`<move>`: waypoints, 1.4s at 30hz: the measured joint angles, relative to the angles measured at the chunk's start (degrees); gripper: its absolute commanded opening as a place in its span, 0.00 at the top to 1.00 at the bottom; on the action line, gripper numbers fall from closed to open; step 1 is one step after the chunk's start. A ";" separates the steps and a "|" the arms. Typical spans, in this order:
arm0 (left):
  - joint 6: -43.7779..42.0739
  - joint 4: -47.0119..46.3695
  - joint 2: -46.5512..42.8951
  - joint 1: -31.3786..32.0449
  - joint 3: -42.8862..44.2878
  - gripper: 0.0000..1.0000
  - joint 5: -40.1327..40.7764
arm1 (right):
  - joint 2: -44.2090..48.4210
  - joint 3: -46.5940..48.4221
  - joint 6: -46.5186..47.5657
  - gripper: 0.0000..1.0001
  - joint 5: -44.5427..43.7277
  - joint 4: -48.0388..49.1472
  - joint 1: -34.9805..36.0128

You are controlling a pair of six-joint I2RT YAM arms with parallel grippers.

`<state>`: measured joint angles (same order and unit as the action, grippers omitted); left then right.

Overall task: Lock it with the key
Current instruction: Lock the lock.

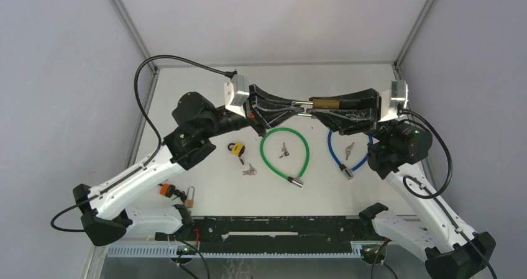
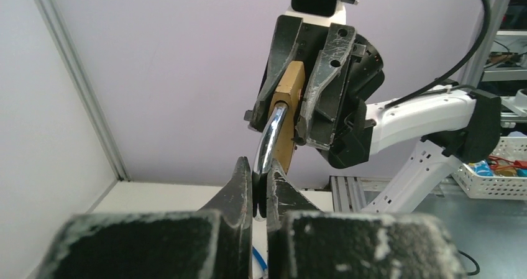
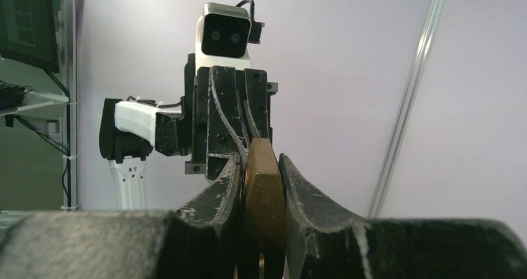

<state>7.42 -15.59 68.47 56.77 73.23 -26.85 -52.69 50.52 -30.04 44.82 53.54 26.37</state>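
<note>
Both arms are raised and meet above the table's far half. A brass padlock (image 1: 324,104) hangs in the air between them. My right gripper (image 1: 318,105) is shut on its brass body (image 3: 264,189). The silver shackle (image 2: 271,136) curves out of the body (image 2: 288,102) and runs down between the fingertips of my left gripper (image 2: 261,174), which is shut on it. From the right wrist view, the left gripper (image 3: 243,143) sits just behind the padlock. Loose keys lie on the table: one bunch (image 1: 249,170), one inside the green loop (image 1: 284,150), one by the blue cable (image 1: 349,150).
On the table lie a green cable lock (image 1: 306,151), a blue cable lock (image 1: 335,153), a small black and yellow padlock (image 1: 236,149), and, near the left arm's base, an orange item (image 1: 166,190) beside a small brass padlock (image 1: 189,197).
</note>
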 measured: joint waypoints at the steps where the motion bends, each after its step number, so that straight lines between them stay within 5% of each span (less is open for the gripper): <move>1: -0.46 0.83 0.26 0.00 1.14 1.00 -0.68 | -0.28 0.66 -0.02 1.00 0.04 0.46 0.11; 20: -7.28 8.02 3.43 2.71 13.68 1.00 -3.13 | -3.32 5.66 0.13 1.00 -4.55 7.85 4.66; 32: -19.56 25.55 3.93 3.89 20.00 1.00 1.07 | -1.99 6.62 4.09 1.00 -1.25 -1.33 3.74; 42: -12.81 15.30 2.34 3.13 13.22 1.00 -1.46 | 0.68 7.39 5.55 1.00 0.35 -7.74 2.75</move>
<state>-5.39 -0.30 70.81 59.90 86.46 -28.32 -52.01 57.91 -24.49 45.17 45.80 29.12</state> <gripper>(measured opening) 0.030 0.294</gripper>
